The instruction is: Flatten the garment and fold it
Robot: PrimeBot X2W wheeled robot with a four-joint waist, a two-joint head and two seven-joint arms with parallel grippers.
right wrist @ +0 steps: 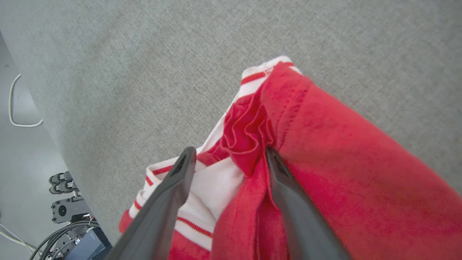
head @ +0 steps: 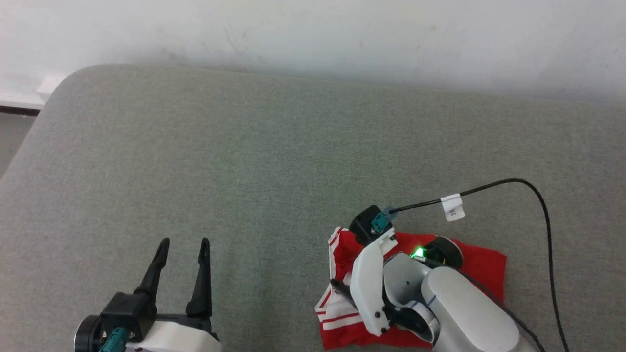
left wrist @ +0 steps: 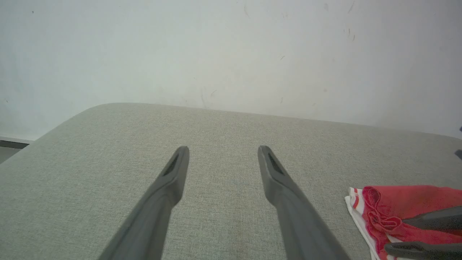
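At lower left, the left gripper (head: pixel 184 242) stands open above the grey cushion (head: pixel 244 156). At lower right, the right gripper (right wrist: pixel 229 153) is open too, its fingers astride a bunched fold of the shirt (head: pixel 481 264), which lies folded on the cushion. A white wall (head: pixel 313 29) runs across the top.

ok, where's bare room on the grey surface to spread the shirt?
Free: grey surface from the wall down to the left hand, plus the gap between it and garment. Crowded: near right corner, right hand and cable over the garment.
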